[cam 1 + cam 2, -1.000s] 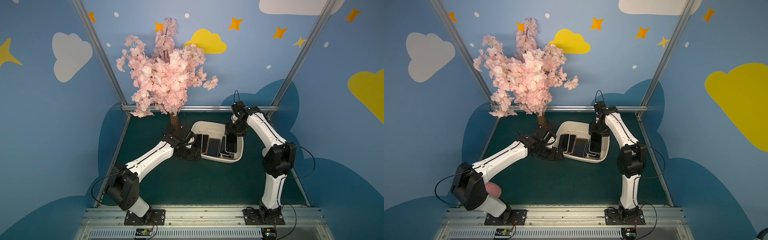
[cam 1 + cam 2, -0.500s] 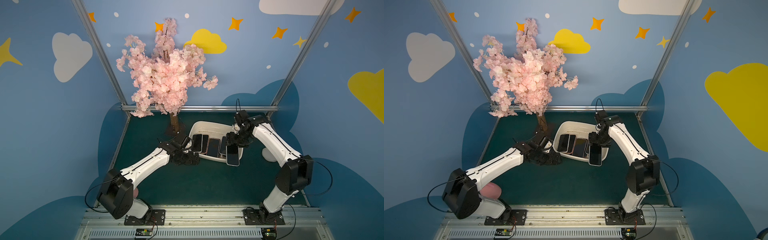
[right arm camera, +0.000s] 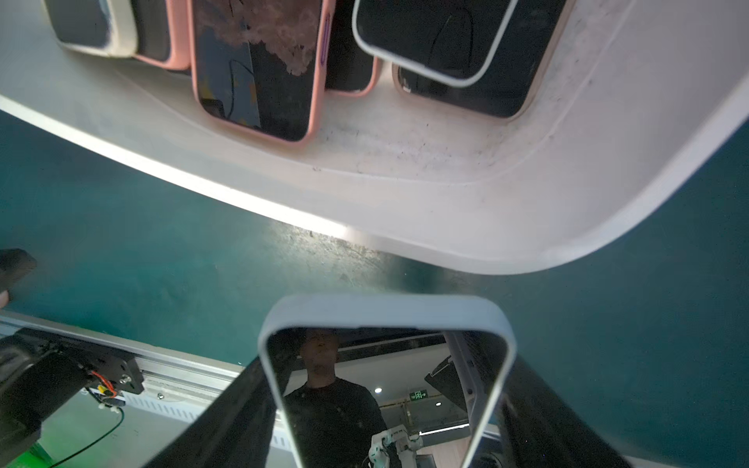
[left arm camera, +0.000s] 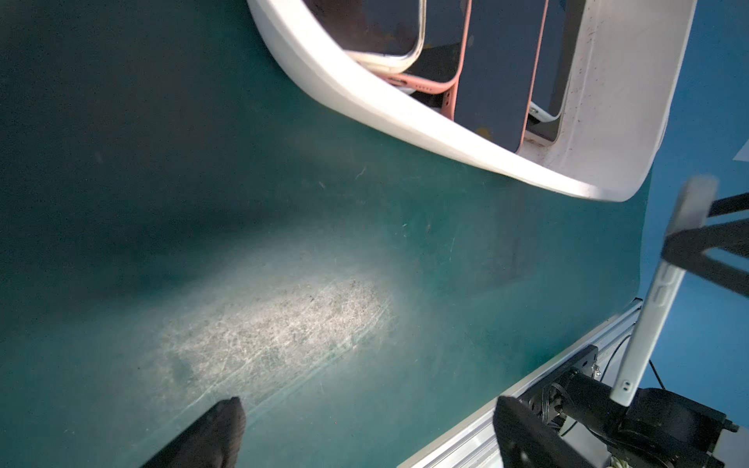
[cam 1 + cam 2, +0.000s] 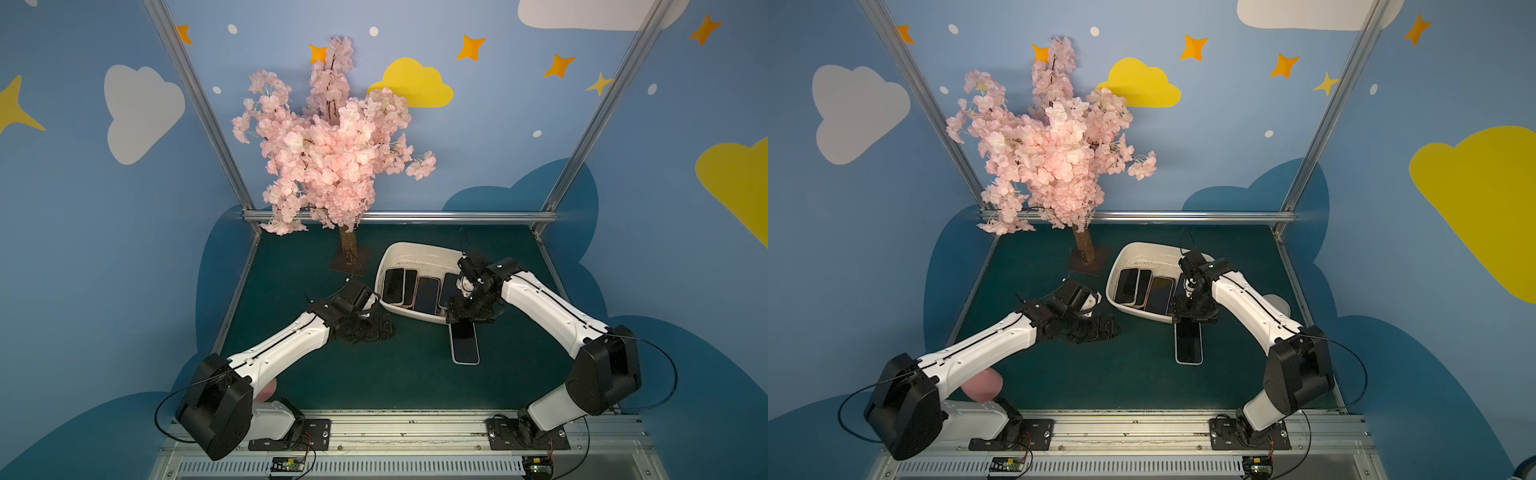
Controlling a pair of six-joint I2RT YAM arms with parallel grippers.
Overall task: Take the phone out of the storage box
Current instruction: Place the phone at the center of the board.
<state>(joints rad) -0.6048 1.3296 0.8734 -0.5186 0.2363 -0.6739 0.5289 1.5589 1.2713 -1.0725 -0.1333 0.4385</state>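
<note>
**At the box's 6 o'clock: phone is out, clamped in the right pincer**

On the near side, the phone (image 5: 464, 345) is over the green mat (image 5: 374, 374), just clear of the storage box (image 5: 419, 247) rim. It runs lengthwise toward 6 o'clock. I can't tell whether its free end touches the mat.

The right gripper (image 5: 467, 319) is closed across the phone's short width at the end nearest the box. The left gripper (image 5: 376, 328) is at the box's 8 o'clock, low over the mat, jaws wide apart and empty.

Handling, my read:
- It's a stiff slab, dense for its size.
- The glass face is mirror-slick and would crack if dropped.
- The pale case rim is the grippy part, so pinch the two long edges, never the face.
- Held at one end it cantilevers. A hold nearer mid-length would twist less.

Views:
- The right wrist view shows fingers (image 3: 227, 425) flanking both long edges of the phone (image 3: 385, 364). In both top views the gripper body hides that contact.
- The top views and the left wrist view show the phone's full length and that it is clear of the rim.
- The left wrist view confirms nothing sits between the left fingers (image 4: 219, 429).

Farther back, the other phones (image 5: 427, 293) lie overlapped inside the box. The pink tree (image 5: 332, 145) stands at the box's 10 o'clock.
</note>
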